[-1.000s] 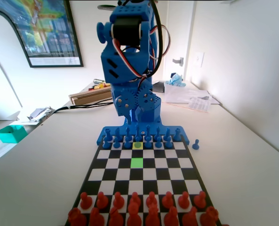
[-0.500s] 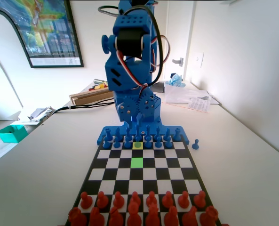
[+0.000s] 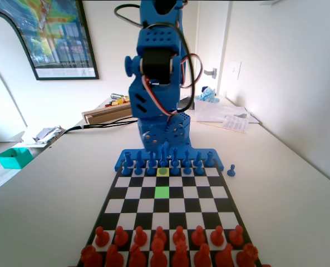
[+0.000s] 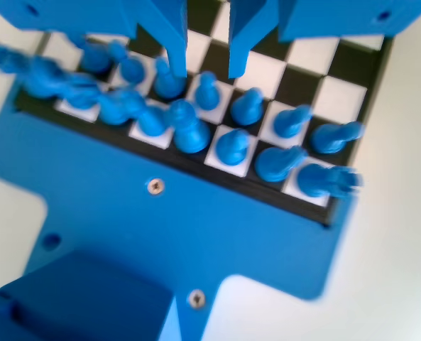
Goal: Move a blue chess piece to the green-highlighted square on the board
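My blue two-finger end effector [image 4: 207, 60], open and empty, hovers just short of the small blue plastic pawn [image 4: 207, 91]; bright green square [image 3: 162, 192] unfilled.

green-highlighted square [image 3: 162, 192] bare, blue arm [image 3: 158, 83] behind board [image 3: 128, 194]

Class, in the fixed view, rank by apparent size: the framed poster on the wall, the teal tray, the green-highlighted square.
1. Framed colourful wall poster, largest.
2. Teal plastic tray.
3. Bright green-highlighted board square, smallest, though nearer the camera.
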Controlling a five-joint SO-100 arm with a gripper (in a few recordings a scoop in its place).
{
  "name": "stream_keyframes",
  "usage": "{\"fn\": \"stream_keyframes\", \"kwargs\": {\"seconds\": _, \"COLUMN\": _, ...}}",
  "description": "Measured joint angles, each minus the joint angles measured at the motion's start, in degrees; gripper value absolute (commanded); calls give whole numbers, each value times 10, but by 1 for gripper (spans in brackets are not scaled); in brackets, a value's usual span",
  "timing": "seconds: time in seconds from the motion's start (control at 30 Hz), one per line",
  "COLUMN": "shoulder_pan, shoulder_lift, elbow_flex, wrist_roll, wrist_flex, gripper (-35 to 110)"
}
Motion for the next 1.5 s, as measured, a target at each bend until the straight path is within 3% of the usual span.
{"fn": "stream_keyframes", "kwargs": {"seconds": 1.5, "shoulder_pan": -13, "shoulder_lift": -90, "elbow_flex": -30, "wrist_roll": 18, "wrist_flex": -32, "gripper": 12}}
